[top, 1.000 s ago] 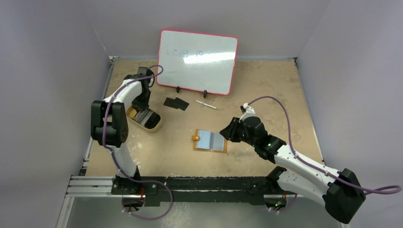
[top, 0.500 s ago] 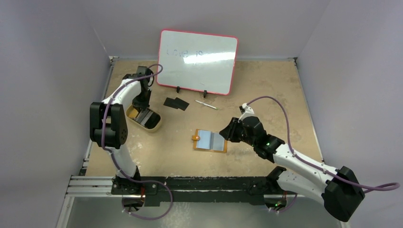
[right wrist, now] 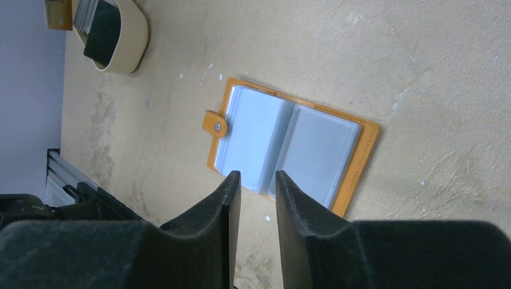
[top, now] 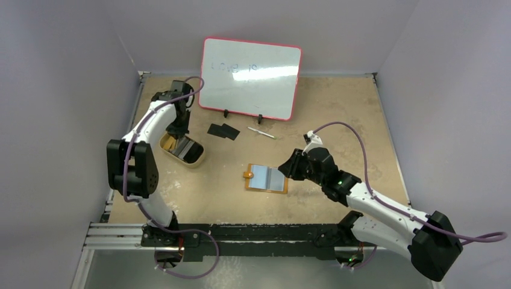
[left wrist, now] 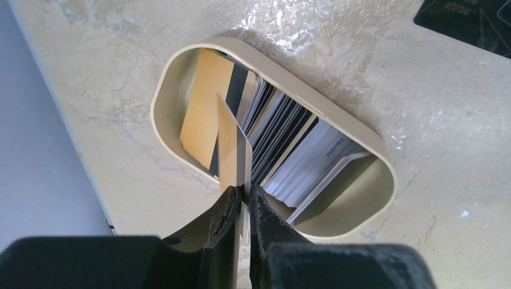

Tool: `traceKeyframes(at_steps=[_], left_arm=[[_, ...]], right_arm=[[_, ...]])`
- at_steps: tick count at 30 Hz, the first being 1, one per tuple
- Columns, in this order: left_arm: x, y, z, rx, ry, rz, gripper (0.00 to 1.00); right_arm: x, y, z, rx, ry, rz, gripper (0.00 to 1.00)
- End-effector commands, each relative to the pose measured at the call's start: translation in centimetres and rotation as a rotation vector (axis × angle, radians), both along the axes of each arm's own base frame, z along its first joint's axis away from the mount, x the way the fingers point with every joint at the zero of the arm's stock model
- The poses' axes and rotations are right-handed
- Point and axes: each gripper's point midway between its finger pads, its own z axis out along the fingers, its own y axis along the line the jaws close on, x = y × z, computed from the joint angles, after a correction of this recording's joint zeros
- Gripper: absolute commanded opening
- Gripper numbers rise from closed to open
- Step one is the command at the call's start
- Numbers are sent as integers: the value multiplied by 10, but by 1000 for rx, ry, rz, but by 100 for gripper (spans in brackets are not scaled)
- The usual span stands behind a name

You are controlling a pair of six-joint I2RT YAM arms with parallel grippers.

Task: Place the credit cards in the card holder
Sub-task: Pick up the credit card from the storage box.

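Observation:
My left gripper point(left wrist: 244, 191) is shut on one orange-yellow credit card point(left wrist: 232, 144), held edge-on over a stack of several cards point(left wrist: 283, 150) standing in the oval tan dish point(left wrist: 155, 114). From above, the left gripper point(top: 179, 129) hangs over the dish's far end. Two black credit cards point(top: 223, 130) lie flat on the table. The card holder point(right wrist: 289, 144) lies open, its clear bluish sleeves facing up. My right gripper point(right wrist: 256, 177) is open with nothing between its fingers, well above the holder's right side. In the top view the right gripper point(top: 288, 167) is at the right side of the card holder point(top: 267, 178).
A whiteboard point(top: 250, 78) with a red frame stands at the back. A slim pen point(top: 261, 133) lies in front of it, right of the black cards. The dish point(top: 182, 150) sits near the table's left edge. Grey walls enclose the table.
The left jaws have closed further onto the orange-yellow card, and the left arm's elbow has swung a little to the left. The right arm has not moved.

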Motion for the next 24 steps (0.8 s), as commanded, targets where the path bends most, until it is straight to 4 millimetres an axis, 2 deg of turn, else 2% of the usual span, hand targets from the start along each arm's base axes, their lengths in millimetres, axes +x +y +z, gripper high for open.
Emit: traceKeyframes(at_steps=[1,5,14,17,19,21,24], left_arm=[[2,-1,47,44,-130,58,0],[-3,6,62,109,-186,81,0],[-17,4,64,129,-190,88,0],[-18,2,76,109,-234,102,0],[-14,-8,89,39,-303,95,0],[-11,-26,100,-74,-367,67,0],[-10,-63,118,-293,-459,11,0]], right_arm=[[5,3,17,37,-49,3,30],[5,3,19,34,-49,3,30],[11,3,28,41,-71,-20,30],[13,2,31,27,-73,-22,30],[13,3,38,35,-85,-19,30],[11,2,41,47,-87,-18,30],[5,4,37,64,-73,4,31]])
